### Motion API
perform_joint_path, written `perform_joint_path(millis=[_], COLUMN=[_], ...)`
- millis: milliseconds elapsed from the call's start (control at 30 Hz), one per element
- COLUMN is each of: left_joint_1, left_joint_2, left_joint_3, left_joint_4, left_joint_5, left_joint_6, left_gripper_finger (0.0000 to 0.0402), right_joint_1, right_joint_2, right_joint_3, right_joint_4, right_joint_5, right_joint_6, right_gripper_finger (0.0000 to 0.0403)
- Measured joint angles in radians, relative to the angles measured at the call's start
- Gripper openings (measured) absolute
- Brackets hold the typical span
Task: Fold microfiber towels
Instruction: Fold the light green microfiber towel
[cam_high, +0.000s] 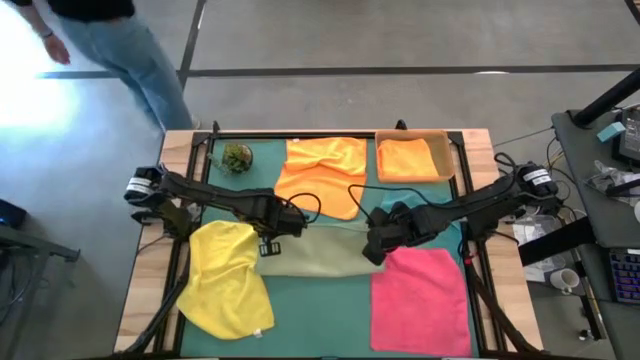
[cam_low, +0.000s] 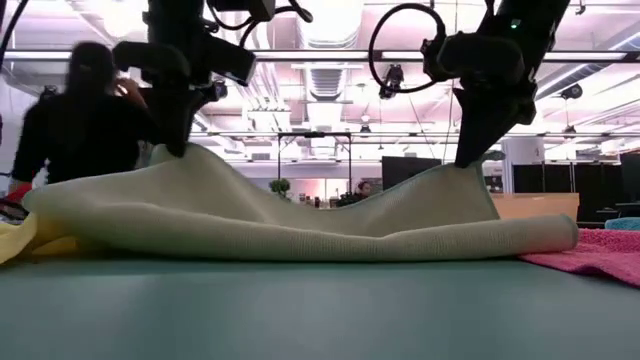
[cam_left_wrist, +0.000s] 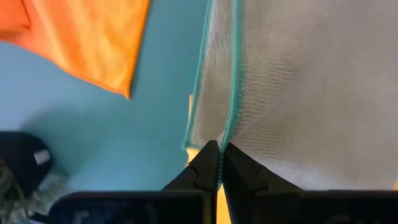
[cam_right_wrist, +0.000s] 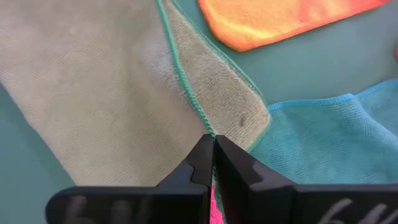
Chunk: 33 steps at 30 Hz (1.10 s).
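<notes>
The left tool (cam_high: 268, 243) is closed on one corner of the olive green towel (cam_high: 315, 252), and the right tool (cam_high: 375, 250) is closed on another corner — both pinch the teal-stitched hem. This towel is soft, with a fine nap, and it sags between the two tools on the middle of the table (cam_high: 320, 330).

Just beside it lie a yellow towel (cam_high: 228, 278), crumpled, and a pink towel (cam_high: 420, 298), flat and square. A teal towel (cam_right_wrist: 329, 134) shows under the right arm. There are two orange towels: one loose (cam_high: 325, 172), one folded (cam_high: 408, 158) inside the shallow tan tray (cam_high: 447, 150). One small green plant ball (cam_high: 237, 157) stands near the far left corner. A person (cam_high: 110, 50) is beyond the table.
</notes>
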Motion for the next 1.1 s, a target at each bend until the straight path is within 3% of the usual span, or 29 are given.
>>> perform_joint_path(millis=[167,500,667,900,1100], left_joint_1=[0.013,0.017,0.017,-0.006,-0.089], left_joint_2=[0.0,0.0,0.0,0.0,-0.001], left_joint_3=[0.003,0.002,0.005,0.005,-0.012], left_joint_4=[0.019,0.012,0.012,0.02,0.199], left_joint_5=[-0.012,-0.01,0.017,0.129,0.154], left_joint_6=[0.022,0.019,-0.006,-0.083,-0.14], left_gripper_finger=[0.0017,0.0114,0.0141,0.0143,0.0143], right_joint_1=[-0.025,-0.069,-0.097,-0.13,-0.131], right_joint_2=[0.0,0.0,0.0,-0.032,-0.104], right_joint_3=[0.0,0.0,0.0,0.004,0.016], right_joint_4=[-0.002,-0.029,-0.044,-0.079,-0.031], right_joint_5=[0.006,0.017,0.016,0.007,-0.139], right_joint_6=[0.0,-0.011,-0.013,-0.102,-0.203], right_gripper_finger=[0.0008,0.0015,0.0055,0.013,0.0146])
